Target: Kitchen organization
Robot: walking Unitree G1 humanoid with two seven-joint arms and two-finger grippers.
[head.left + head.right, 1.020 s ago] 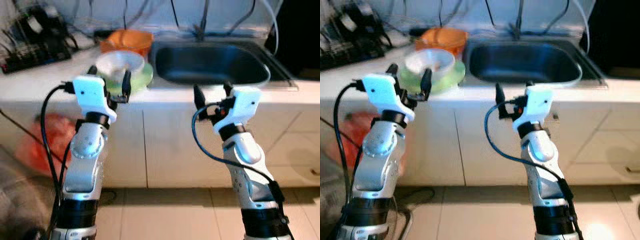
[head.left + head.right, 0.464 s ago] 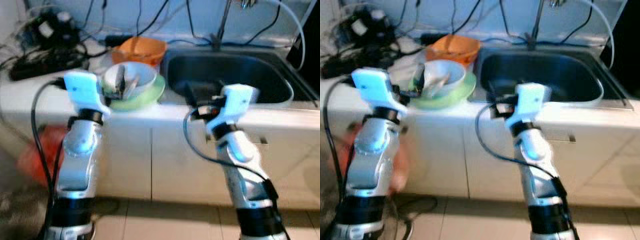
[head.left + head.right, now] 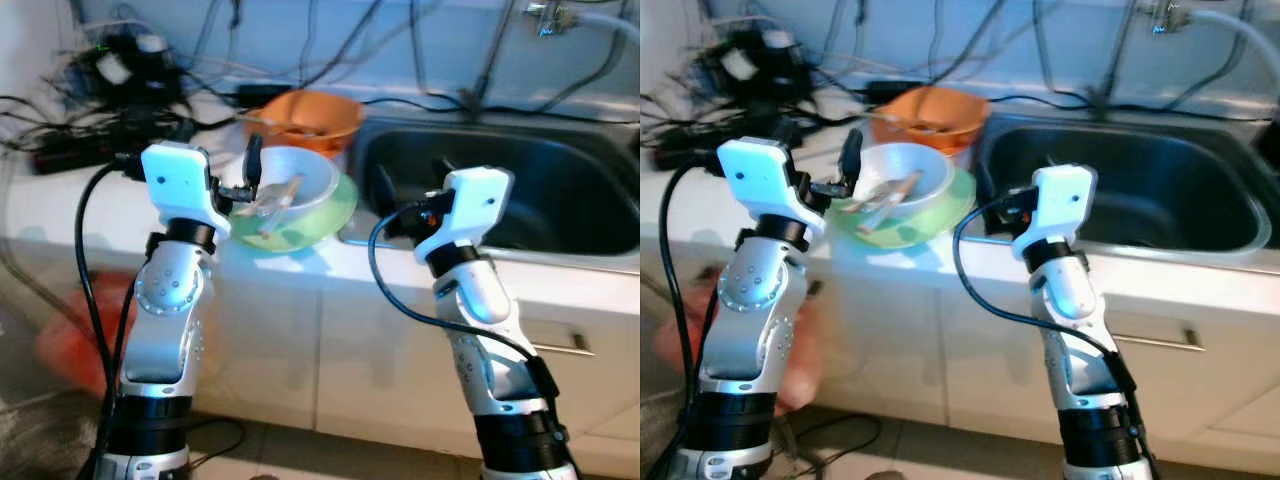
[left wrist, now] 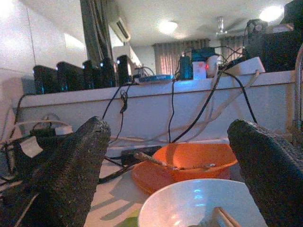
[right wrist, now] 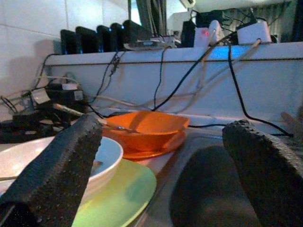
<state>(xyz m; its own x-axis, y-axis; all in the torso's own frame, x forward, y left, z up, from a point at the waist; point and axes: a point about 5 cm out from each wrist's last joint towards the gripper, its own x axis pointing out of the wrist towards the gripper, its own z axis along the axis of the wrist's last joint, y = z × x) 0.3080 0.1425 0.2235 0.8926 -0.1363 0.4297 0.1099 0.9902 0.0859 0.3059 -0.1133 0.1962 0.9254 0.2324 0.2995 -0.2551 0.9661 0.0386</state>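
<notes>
2 spread, empty grippers, left and right, hover over white counter beside steel sink.

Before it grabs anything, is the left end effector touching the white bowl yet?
Apart. In the left wrist view the two black fingers stand wide on either side, and the white bowl sits ahead between them with the wall and cables showing around each fingertip.
</notes>
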